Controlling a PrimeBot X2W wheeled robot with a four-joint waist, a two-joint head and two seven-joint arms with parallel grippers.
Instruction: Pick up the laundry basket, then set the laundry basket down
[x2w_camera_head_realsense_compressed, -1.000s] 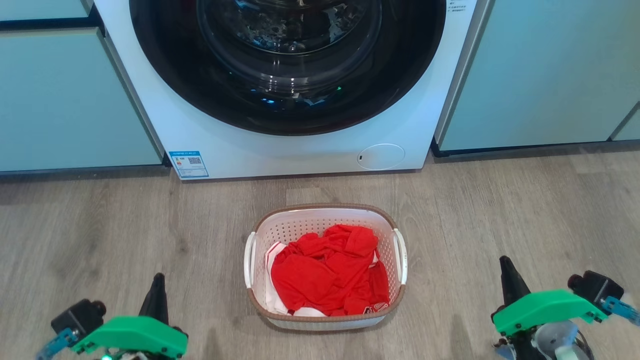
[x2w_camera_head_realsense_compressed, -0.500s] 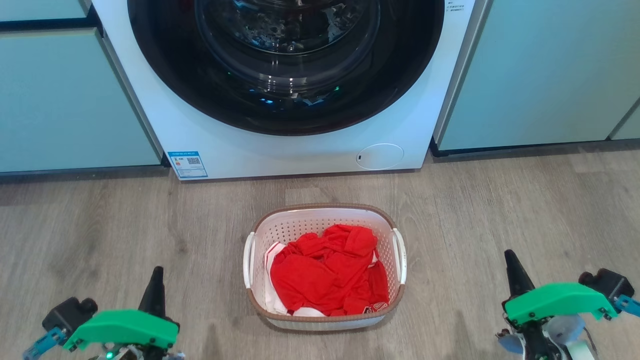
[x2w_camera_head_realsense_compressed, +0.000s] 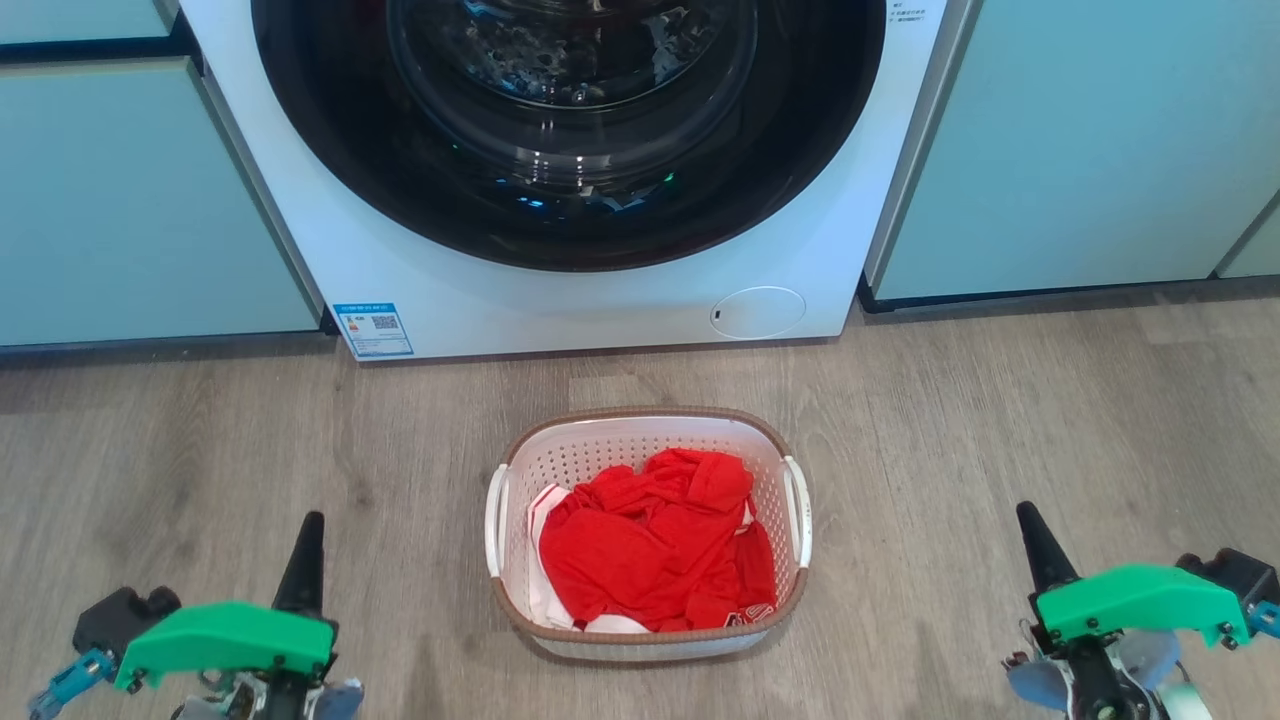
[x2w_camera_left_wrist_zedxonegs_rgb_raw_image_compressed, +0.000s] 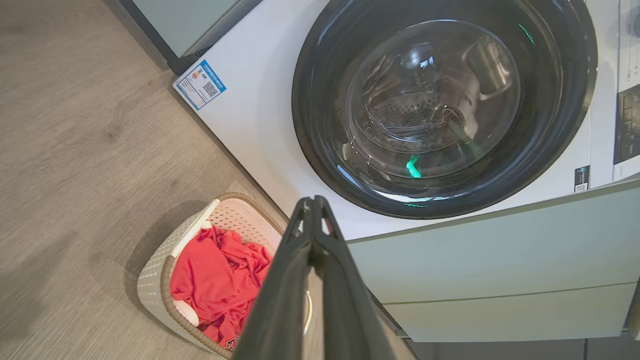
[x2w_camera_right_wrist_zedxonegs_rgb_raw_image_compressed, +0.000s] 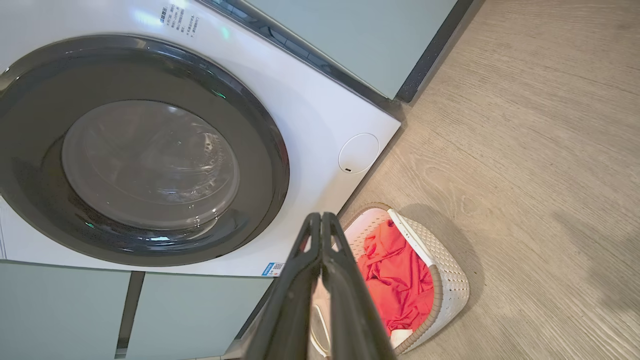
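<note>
1. The left gripper (x2w_camera_head_realsense_compressed: 308, 530) hangs at the lower left over the wooden floor (x2w_camera_head_realsense_compressed: 200, 450); its jaws are pressed together on nothing; the laundry basket (x2w_camera_head_realsense_compressed: 600, 455) lies well apart to its right.
2. The laundry basket stands upright on the floor between the two grippers, just before the washing machine (x2w_camera_head_realsense_compressed: 560, 300); red clothes (x2w_camera_head_realsense_compressed: 650, 540) lie inside.
3. The right gripper (x2w_camera_head_realsense_compressed: 1030, 522) hangs at the lower right; its jaws are together and empty; the laundry basket lies well apart to its left.

The left tool (x2w_camera_head_realsense_compressed: 311, 525) and right tool (x2w_camera_head_realsense_compressed: 1030, 515) are each showing long, dark, tapering fingers. A bright green cover (x2w_camera_head_realsense_compressed: 228, 635) is capping each wrist, with a black camera block (x2w_camera_head_realsense_compressed: 120, 612) and small blue connector (x2w_camera_head_realsense_compressed: 65, 686) jutting beside it.
</note>
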